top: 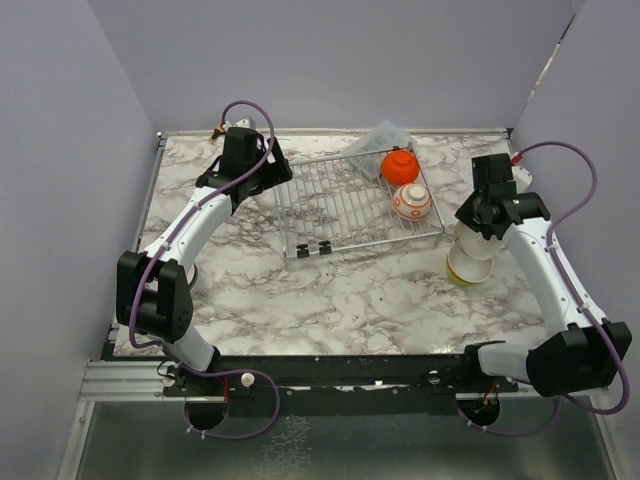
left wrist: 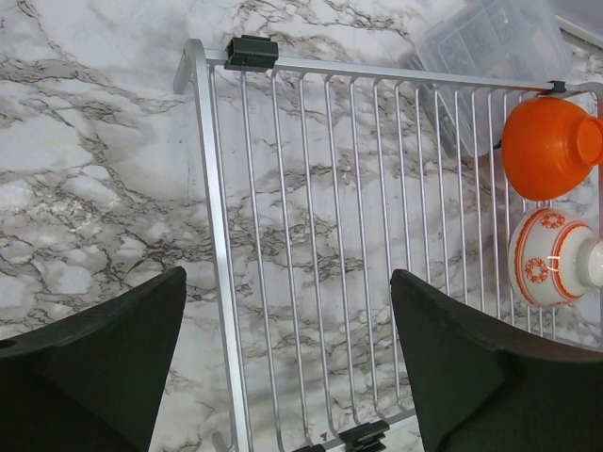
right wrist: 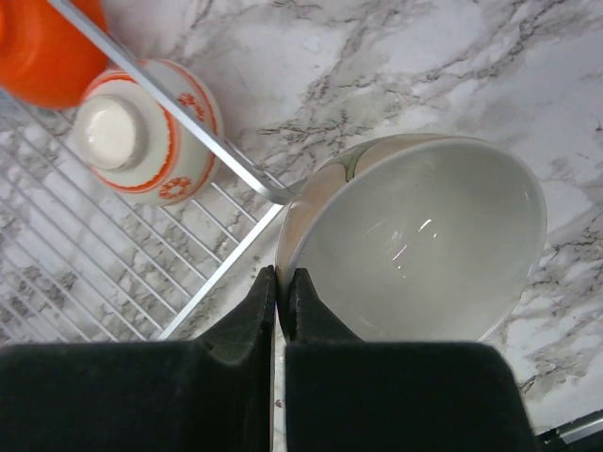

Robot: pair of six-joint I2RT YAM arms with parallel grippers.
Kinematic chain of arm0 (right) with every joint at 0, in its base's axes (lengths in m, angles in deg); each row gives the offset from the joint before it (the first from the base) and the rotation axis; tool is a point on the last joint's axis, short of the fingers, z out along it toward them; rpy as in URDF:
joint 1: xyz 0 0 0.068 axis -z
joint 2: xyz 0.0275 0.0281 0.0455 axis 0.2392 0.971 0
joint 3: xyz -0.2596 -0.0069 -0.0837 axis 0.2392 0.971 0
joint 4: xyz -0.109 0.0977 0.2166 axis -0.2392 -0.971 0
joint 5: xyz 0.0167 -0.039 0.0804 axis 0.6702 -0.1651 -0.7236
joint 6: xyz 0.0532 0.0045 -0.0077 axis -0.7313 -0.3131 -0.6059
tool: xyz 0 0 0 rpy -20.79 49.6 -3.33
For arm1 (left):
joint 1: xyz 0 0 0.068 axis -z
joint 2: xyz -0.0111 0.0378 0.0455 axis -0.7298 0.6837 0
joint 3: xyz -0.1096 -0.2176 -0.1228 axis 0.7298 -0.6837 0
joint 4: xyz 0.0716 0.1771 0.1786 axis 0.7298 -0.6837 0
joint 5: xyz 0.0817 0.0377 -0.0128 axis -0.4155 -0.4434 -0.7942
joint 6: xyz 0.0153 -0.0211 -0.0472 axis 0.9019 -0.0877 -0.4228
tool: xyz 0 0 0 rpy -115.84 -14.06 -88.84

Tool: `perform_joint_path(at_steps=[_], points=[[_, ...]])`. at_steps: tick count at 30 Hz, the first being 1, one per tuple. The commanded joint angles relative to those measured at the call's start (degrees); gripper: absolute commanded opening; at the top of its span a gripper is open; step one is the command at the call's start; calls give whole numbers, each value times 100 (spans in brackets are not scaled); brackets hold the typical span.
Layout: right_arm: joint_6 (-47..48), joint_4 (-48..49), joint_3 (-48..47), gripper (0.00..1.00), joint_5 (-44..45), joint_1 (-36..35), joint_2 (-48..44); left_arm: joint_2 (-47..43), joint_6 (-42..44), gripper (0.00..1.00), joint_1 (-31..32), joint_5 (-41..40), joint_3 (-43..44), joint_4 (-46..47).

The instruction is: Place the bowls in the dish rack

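Note:
The silver wire dish rack [top: 335, 205] lies on the marble table. An orange bowl [top: 399, 164] and a white bowl with red pattern [top: 411, 202] sit upside down at its right end. My right gripper [right wrist: 280, 282] is shut on the rim of a beige bowl [right wrist: 424, 235], one finger inside and one outside. In the top view this beige bowl [top: 470, 250] is in the air just right of the rack, with a lime-yellow bowl [top: 462, 276] below it. My left gripper [left wrist: 287, 358] is open and empty above the rack's left edge [left wrist: 215, 188].
A clear plastic box [top: 383, 137] lies behind the rack's far right corner. The orange end of my left arm's cable shows at the table's back left corner. Purple walls close in the table on three sides.

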Motion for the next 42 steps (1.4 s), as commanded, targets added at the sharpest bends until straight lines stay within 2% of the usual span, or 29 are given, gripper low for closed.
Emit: perform_joint_path(at_steps=[1, 5, 10, 16, 21, 28, 33, 37, 42], points=[[243, 444, -369, 1, -411, 12, -425, -187, -62, 90, -34, 55, 60, -63], [427, 1051, -497, 1, -1331, 4, -476, -241, -75, 90, -34, 49, 26, -64], [447, 2313, -316, 1, -2761, -110, -420, -391, -93, 90, -34, -76, -73, -64], [461, 3618, -242, 1, -3531, -748, -21, -733, -181, 90, -36, -42, -433, 101], [22, 4593, -275, 1, -4176, -1046, 704, -1047, -384, 90, -34, -116, -790, 160], [-577, 5447, -622, 1, -4548, -1398, 1739, -1479, -923, 89, -34, -290, -1502, 154], [-995, 5921, -671, 1, -4801, -1649, 2260, -1626, -841, 87, -43, -356, -1739, 141], [-1307, 6203, -726, 1, -4914, -1836, 2600, -1573, -755, 77, -48, -574, -1883, 144], [-1675, 6539, -867, 1, -4933, -1952, 3040, -1333, -511, 75, -69, -360, -1892, 114]])
